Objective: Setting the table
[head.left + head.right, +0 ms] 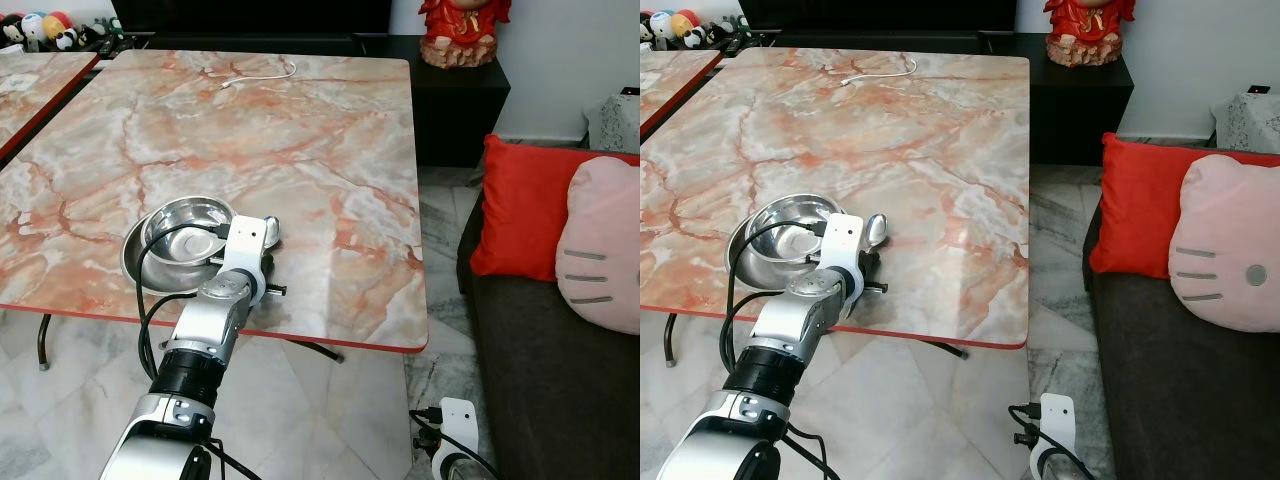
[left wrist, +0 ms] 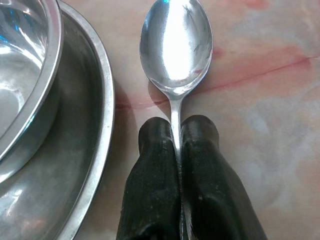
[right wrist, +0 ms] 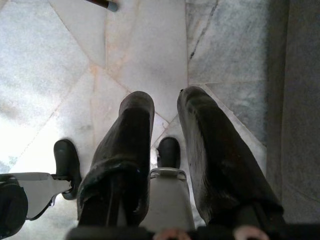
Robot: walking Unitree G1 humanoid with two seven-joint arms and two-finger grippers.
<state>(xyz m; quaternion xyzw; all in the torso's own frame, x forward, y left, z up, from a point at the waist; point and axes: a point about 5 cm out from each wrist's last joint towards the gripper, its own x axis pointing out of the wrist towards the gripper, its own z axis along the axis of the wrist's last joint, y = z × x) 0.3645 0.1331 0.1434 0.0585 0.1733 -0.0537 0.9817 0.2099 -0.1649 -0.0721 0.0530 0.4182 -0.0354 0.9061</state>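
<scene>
A steel spoon (image 2: 176, 45) lies on the marble table (image 1: 300, 150) just right of a steel plate (image 1: 135, 262) that holds a steel bowl (image 1: 188, 225). My left gripper (image 2: 176, 125) is shut on the spoon's handle, low over the tabletop near the front edge, with the spoon's bowl (image 1: 271, 230) pointing away from me. In the left wrist view the plate's rim (image 2: 102, 100) runs alongside the spoon without touching it. My right gripper (image 3: 166, 100) hangs idle over the tiled floor, fingers apart with nothing between them.
A white cable (image 1: 260, 75) lies near the table's far edge. A second marble table (image 1: 30, 80) stands to the left. On the right, a dark sofa carries a red cushion (image 1: 520, 210) and a pink cushion (image 1: 600, 245). A red figurine (image 1: 462, 30) sits on a black cabinet behind.
</scene>
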